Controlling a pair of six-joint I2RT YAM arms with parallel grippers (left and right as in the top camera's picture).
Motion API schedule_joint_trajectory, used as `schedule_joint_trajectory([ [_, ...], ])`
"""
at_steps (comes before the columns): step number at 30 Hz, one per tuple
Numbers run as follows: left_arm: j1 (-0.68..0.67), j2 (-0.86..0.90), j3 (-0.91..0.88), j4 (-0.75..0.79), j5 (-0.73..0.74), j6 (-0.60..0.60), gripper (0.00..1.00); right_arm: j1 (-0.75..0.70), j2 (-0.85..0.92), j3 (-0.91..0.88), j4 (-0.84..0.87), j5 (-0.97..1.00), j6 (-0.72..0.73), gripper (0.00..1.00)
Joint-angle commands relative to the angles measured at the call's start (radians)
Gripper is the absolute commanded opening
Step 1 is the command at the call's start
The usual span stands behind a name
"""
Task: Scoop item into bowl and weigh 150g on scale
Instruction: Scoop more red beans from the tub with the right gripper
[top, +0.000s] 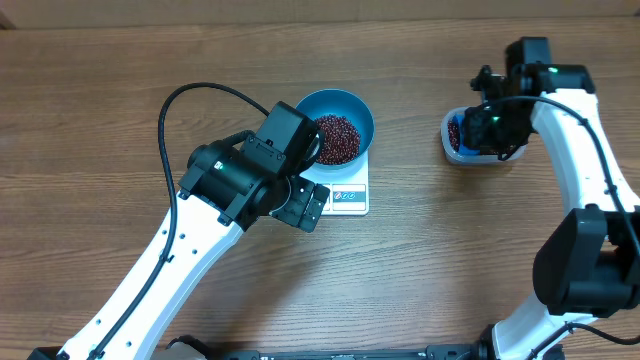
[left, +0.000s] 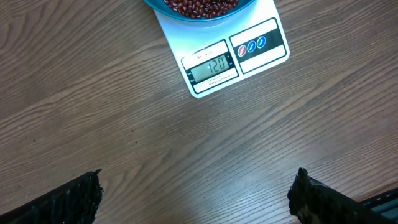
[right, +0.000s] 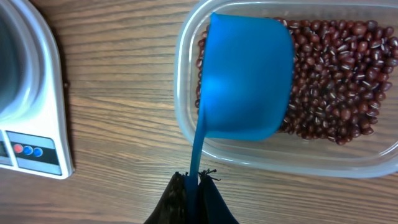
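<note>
The blue bowl (top: 340, 98) stands on the white scale (top: 348, 197) and holds a heap of dark red beans (top: 335, 140). In the left wrist view the scale's display (left: 211, 65) reads 120. My left gripper (left: 196, 194) hovers open over bare wood just in front of the scale, with nothing between its fingers (left: 71, 199). My right gripper (right: 196, 182) is shut on the thin handle of a small blue scoop (right: 245, 78). The scoop's cup hangs over the beans (right: 336, 74) in a clear tub (right: 280, 158) at the right of the table.
The wooden table (top: 100, 110) spreads wide around the scale. The left arm's body (top: 235, 180) and black cable (top: 200, 90) sit just left of the bowl. The tub (top: 462, 140) lies about a hand's width right of the scale.
</note>
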Motion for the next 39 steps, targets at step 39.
schedule_joint_trajectory([
  [39,-0.006,0.005,-0.002,0.001,-0.009,-0.007,1.00,-0.316,-0.001,-0.034,-0.029,-0.510,-0.163,0.04],
])
